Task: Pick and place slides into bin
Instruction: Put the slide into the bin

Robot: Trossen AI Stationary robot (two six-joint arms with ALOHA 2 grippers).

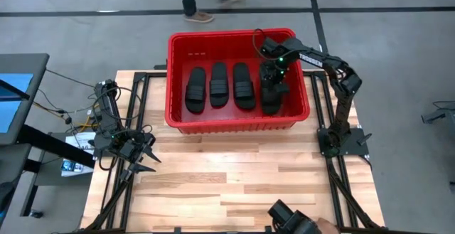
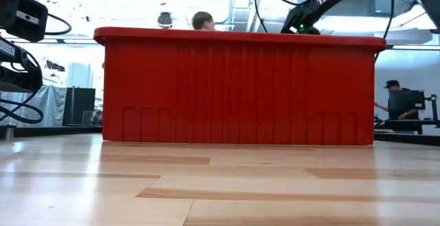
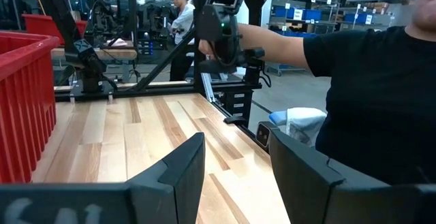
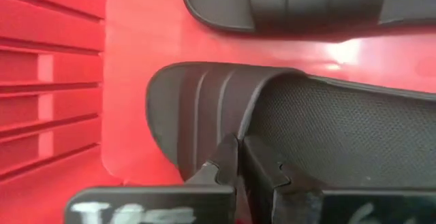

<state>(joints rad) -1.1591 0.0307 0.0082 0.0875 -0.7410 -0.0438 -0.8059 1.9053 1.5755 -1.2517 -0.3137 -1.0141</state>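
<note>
The desk (image 1: 234,184) carried the red bin (image 1: 178,84) in the upper middle of the high view, with all four slides inside; the fourth slide (image 1: 270,97) lay at the right end. The right gripper (image 1: 274,74), low in the bin, pinched its strap edge with fingers (image 4: 225,159) nearly together. Releasing cleanly would call for spreading them before lifting straight up. The left gripper (image 1: 146,156), fingers spread, waited at lower left.
</note>
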